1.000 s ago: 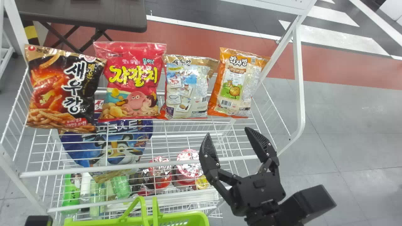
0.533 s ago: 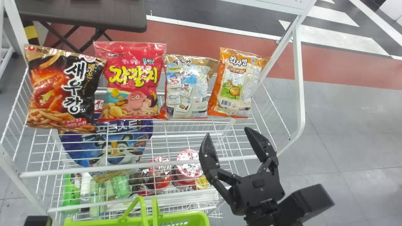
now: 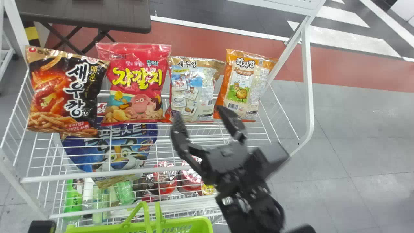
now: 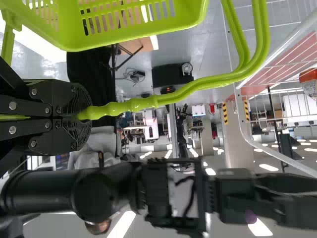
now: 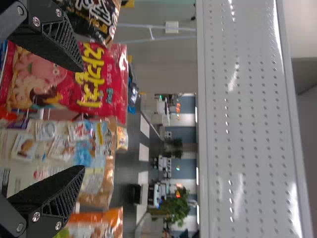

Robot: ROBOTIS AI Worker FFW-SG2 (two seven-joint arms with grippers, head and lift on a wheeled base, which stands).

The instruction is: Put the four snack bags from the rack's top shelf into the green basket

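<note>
Rack point(image 3: 309, 81): white wire.
Basket point(image 3: 197, 220): green, at the rack's near side.
Snack bags point(image 3: 134, 81): four, side by side on the top shelf.
Right gripper point(image 3: 198, 111): jaws apart, before the right-hand bags.
Left gripper point(image 3: 42, 227): jaws clamped on the basket's handle point(image 4: 129, 105).

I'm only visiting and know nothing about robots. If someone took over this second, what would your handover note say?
Left hand: shut on the handle of the green basket.
Right hand: open, holding nothing, in front of the rack near the tan bag.
Snacks: on the top shelf, from the robot's left: black bag, red bag, tan bag, orange bag.
Done: basket held below the shelf, no bag moved into it yet.
Left: all four bags; the tan one looks like the likeliest first pick. The blue bag lower down isn't one of them.
</note>
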